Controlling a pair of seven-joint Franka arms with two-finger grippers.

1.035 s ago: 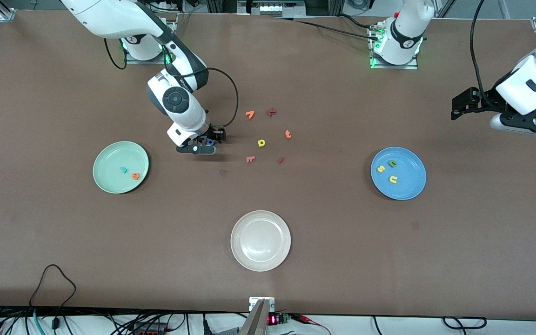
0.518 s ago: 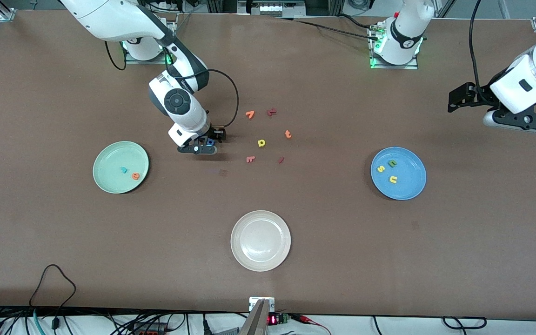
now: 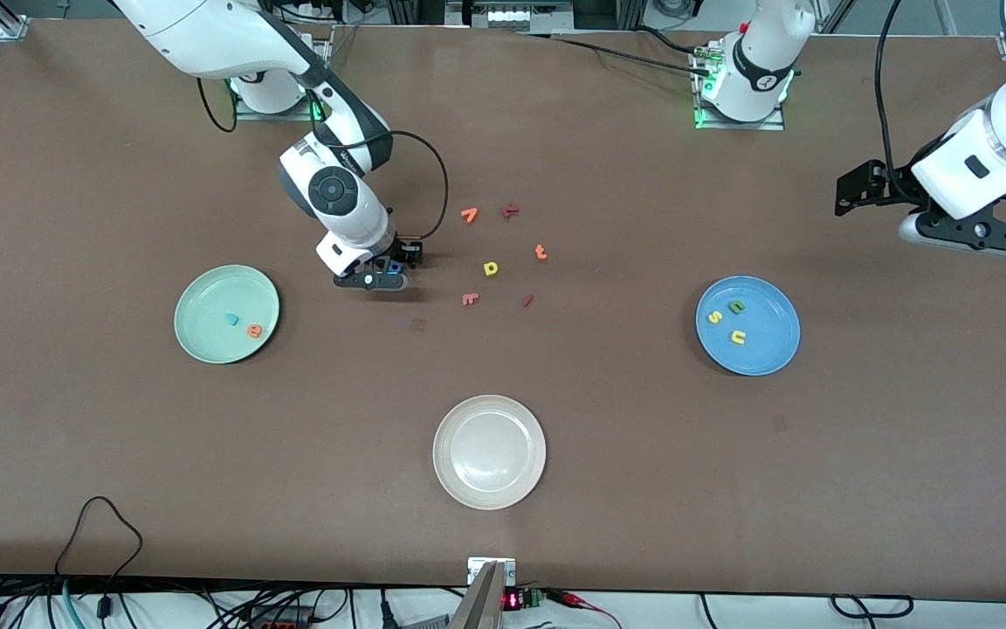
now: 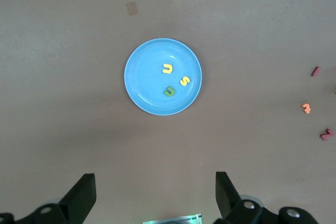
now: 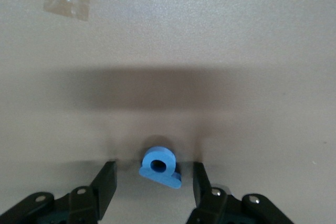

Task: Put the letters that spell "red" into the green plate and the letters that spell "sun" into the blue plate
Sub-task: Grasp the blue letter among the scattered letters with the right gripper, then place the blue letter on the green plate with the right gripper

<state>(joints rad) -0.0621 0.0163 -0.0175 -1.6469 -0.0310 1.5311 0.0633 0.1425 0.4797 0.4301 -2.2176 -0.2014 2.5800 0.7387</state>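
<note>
The blue "d" [image 5: 160, 167] lies flat on the table between the fingers of my right gripper [image 5: 154, 171], which is open, with a gap on each side of the letter. In the front view this right gripper [image 3: 383, 273] is down at the table between the green plate [image 3: 206, 301] and the loose letters. The teal "r" [image 3: 232, 320] and orange "e" [image 3: 254, 330] lie in the green plate. The blue plate [image 3: 769, 341] holds the yellow "s" [image 3: 713, 317], green letter [image 3: 737, 307] and yellow "u" [image 3: 738, 336]. My left gripper [image 3: 970, 234] hangs open over bare table at the left arm's end.
A cream-white plate [image 3: 489, 452] sits nearest the front camera. Loose letters lie mid-table: a yellow one [image 3: 491, 268], orange ones [image 3: 469, 214] [image 3: 540, 252], a dark red one [image 3: 510, 210], and reddish ones [image 3: 470, 299] [image 3: 527, 300]. A tape patch [image 3: 418, 324] is on the table.
The right gripper's fingers have drawn closer around the blue "d" while the arm stayed almost still. The left arm has drifted a little toward the robots' bases.
</note>
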